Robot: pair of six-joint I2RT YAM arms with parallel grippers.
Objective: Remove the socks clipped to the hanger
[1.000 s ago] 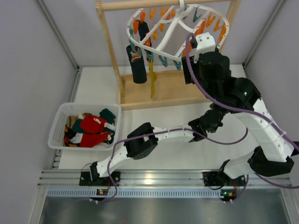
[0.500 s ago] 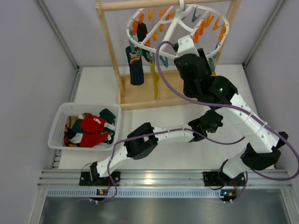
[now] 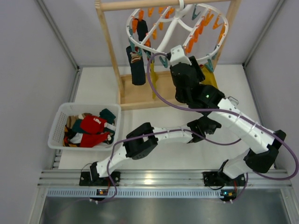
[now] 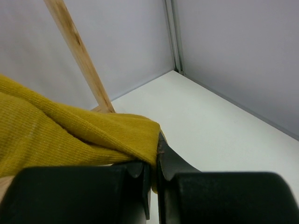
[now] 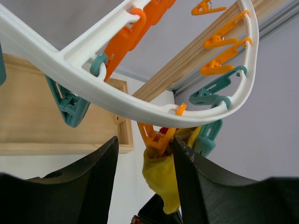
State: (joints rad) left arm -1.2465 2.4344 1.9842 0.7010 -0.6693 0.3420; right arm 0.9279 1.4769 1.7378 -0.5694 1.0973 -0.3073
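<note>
The white hanger (image 3: 164, 35) hangs from the wooden rack, and its rim crosses the right wrist view (image 5: 117, 100). My right gripper (image 5: 145, 151) is open just under that rim. Its fingers (image 5: 201, 179) flank an orange clip (image 5: 162, 137) that pinches the top of a mustard-yellow sock (image 5: 163, 179). My left gripper (image 4: 153, 163) (image 3: 204, 125) is shut on that sock's lower end (image 4: 70, 135), below the hanger and under the right arm. Dark socks (image 3: 138, 65), one with a patterned band, and a thin yellow sock (image 3: 153, 83) hang at the hanger's left.
The wooden rack's post (image 3: 110, 42) and base board (image 3: 159, 95) stand at the back. A white basket (image 3: 60, 116) with red, teal and dark socks sits at the left. Grey walls close in on both sides. Empty orange and teal clips (image 5: 219, 91) dangle from the rim.
My right arm has swung left and down from the hanger's right rim to its near rim, its open fingers now around the orange clip. The left arm has stayed put.
</note>
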